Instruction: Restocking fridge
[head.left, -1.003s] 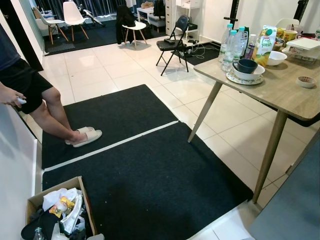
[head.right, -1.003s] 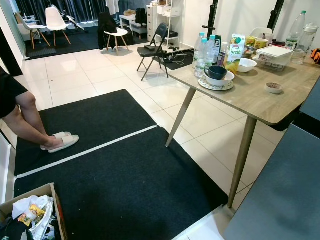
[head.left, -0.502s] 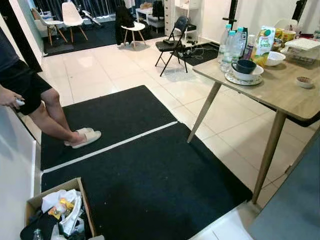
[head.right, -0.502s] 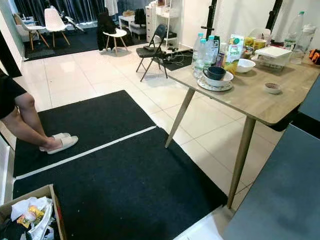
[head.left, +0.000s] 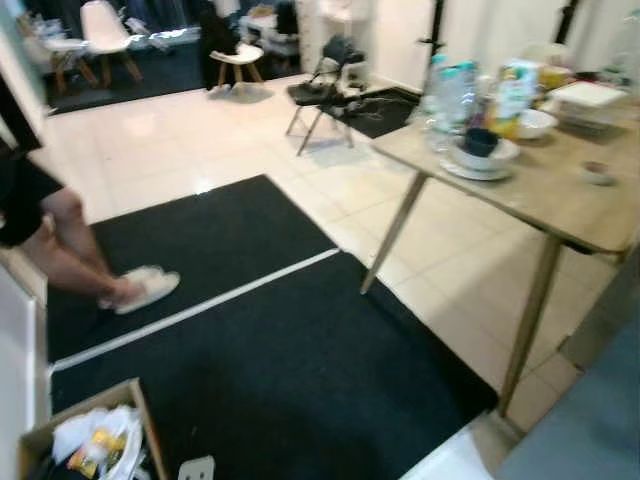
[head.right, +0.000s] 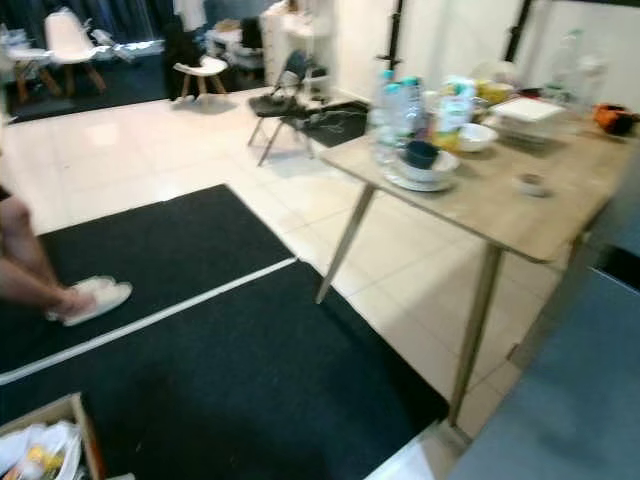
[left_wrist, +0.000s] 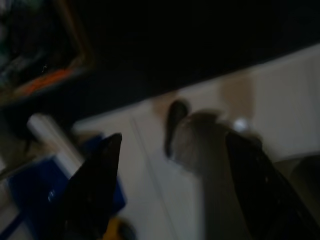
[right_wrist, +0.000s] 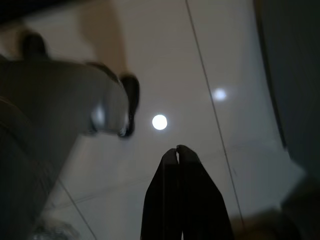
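Black left pincer (left_wrist: 167, 187) spread wide (empty), right pincer (right_wrist: 177, 152) closed, over tiled floor (right_wrist: 165, 65).

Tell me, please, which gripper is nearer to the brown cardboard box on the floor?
Left. The left gripper hangs over white tile beside the brown cardboard box; the right gripper hangs over tile on the robot's other side.

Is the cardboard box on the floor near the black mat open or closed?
Open. The cardboard box has no flaps over its top, and loose bags and packets show inside it, next to the black mat.
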